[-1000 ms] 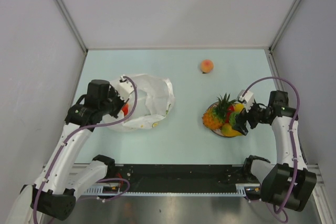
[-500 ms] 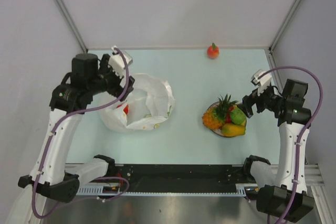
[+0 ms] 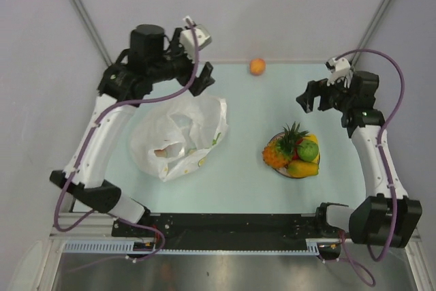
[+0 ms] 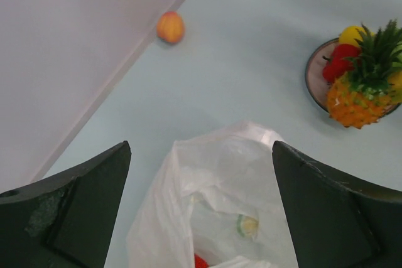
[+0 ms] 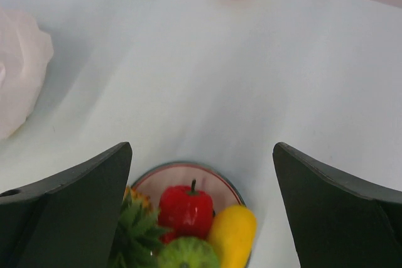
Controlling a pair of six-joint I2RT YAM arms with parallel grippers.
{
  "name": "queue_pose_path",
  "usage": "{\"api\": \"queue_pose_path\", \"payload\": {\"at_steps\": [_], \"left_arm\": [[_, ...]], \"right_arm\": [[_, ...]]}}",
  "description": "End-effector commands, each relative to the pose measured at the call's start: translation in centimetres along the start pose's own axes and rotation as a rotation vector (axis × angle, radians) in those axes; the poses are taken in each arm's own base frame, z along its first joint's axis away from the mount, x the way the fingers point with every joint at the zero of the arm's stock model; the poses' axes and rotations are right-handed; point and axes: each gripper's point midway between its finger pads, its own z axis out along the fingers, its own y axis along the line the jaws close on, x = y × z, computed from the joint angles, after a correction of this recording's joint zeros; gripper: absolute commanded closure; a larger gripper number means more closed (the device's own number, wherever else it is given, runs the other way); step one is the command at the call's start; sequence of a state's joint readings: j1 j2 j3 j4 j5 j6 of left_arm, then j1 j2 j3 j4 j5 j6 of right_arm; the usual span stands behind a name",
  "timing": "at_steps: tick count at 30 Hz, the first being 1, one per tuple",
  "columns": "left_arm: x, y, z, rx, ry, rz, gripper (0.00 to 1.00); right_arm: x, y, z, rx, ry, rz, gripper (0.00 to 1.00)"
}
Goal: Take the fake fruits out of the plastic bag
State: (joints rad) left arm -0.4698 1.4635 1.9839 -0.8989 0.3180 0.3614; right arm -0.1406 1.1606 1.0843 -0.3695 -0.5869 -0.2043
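My left claw hangs wide open and empty, high above the plastic bag, looking down at its far end. My right claw is spread just as wide, holds nothing, and is raised well off to the bag's right.

The bag lies crumpled on the table below my left claw, with an opening among its folds. Deep in that opening a scrap of red shows, which I take for a fruit not yet out. Whether more hides under the film I cannot tell. Well right of the bag sits the plate, carrying the pineapple, a red fruit, the lemon, the green fruit and the mango. The peach lies alone beyond the bag, to its far right, at the table's back edge.

So most of the job looks done. To reach well, I should drop the left claw into the opening rather than onto the folds and keep the jaws wide until they bracket the red piece. Then I close on the fruit alone, since thin film caught with it would likely drag the whole bag up. If the opening collapses, my right claw could pin the bag's right edge.
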Motion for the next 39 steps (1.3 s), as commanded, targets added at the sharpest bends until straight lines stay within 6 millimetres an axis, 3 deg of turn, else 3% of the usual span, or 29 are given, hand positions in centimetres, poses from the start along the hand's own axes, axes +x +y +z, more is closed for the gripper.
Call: {"api": "queue_pose_path", "payload": {"at_steps": [1, 2, 3, 4, 5, 6, 8, 9, 11, 12, 14, 16, 18, 19, 26, 30, 31, 32, 33, 35, 39], "left_arm": [[-2.3, -1.3, 5.1, 0.049, -0.045, -0.065, 0.00], [-1.3, -0.8, 8.3, 0.050, -0.014, -0.112, 0.00], [-2.7, -0.2, 8.8, 0.029, -0.048, -0.162, 0.00], [-2.8, 0.0, 9.9, 0.013, -0.048, -0.168, 0.00], [-2.1, 0.4, 12.5, 0.008, -0.037, -0.172, 0.00], [-3.1, 0.9, 13.1, -0.004, -0.069, -0.180, 0.00], [-3.2, 2.0, 15.8, -0.041, -0.090, -0.203, 0.00], [-2.1, 2.7, 18.6, -0.055, -0.076, -0.232, 0.00], [-1.4, 3.6, 21.3, -0.072, -0.087, -0.259, 0.00], [0.5, 3.6, 24.3, -0.072, -0.064, -0.279, 0.00], [1.6, 4.5, 26.7, -0.106, -0.072, -0.271, 0.00], [4.4, 5.9, 29.4, -0.164, -0.049, -0.286, 0.00], [4.7, 7.6, 30.5, -0.219, -0.079, -0.276, 0.00], [7.0, 8.0, 32.2, -0.240, -0.050, -0.281, 0.00], [11.8, 12.3, 35.1, -0.323, -0.067, -0.305, 0.00], [13.2, 12.2, 37.2, -0.271, -0.120, -0.304, 0.00], [12.8, 12.3, 37.7, -0.261, -0.155, -0.279, 0.00], [13.9, 11.8, 38.6, -0.255, -0.150, -0.265, 0.00], [13.3, 12.0, 38.9, -0.265, -0.190, -0.240, 0.00], [14.3, 11.8, 39.9, -0.280, -0.197, -0.179, 0.00], [14.3, 12.0, 40.4, -0.271, -0.223, -0.111, 0.00]], "right_arm": [[-5.4, -1.0, 3.4, 0.088, -0.124, 0.040, 0.00], [-5.2, -1.2, 4.3, 0.095, -0.112, 0.058, 0.00], [-4.6, -1.5, 5.6, 0.111, -0.091, 0.078, 0.00], [-4.8, -1.8, 6.2, 0.122, -0.097, 0.120, 0.00], [-5.2, -2.0, 6.7, 0.128, -0.105, 0.139, 0.00], [-5.1, -2.4, 7.0, 0.147, -0.106, 0.164, 0.01], [-4.8, -2.9, 7.9, 0.161, -0.102, 0.234, 0.00], [-4.7, -2.7, 8.0, 0.149, -0.100, 0.244, 0.01], [-4.4, -2.3, 8.1, 0.125, -0.081, 0.250, 0.00], [-4.5, -1.8, 8.0, 0.107, -0.076, 0.245, 0.00], [-4.2, -1.1, 7.5, 0.087, -0.055, 0.248, 0.00], [-3.7, -0.8, 7.2, 0.080, -0.029, 0.255, 0.00], [-3.1, -0.4, 6.8, 0.077, -0.004, 0.266, 0.00], [-3.0, -0.3, 6.6, 0.077, 0.003, 0.269, 0.00], [-2.5, -0.1, 5.6, 0.077, 0.026, 0.283, 0.00], [-2.0, -0.7, 5.5, 0.089, 0.025, 0.305, 0.00], [-1.8, -0.8, 5.5, 0.091, 0.027, 0.309, 0.00], [-1.7, -0.9, 5.4, 0.095, 0.028, 0.314, 0.00], [-1.6, -1.2, 5.3, 0.102, 0.027, 0.319, 0.00], [-1.3, -1.4, 5.3, 0.106, 0.033, 0.338, 0.01], [-1.3, -1.8, 5.0, 0.106, 0.029, 0.365, 0.00]]}}
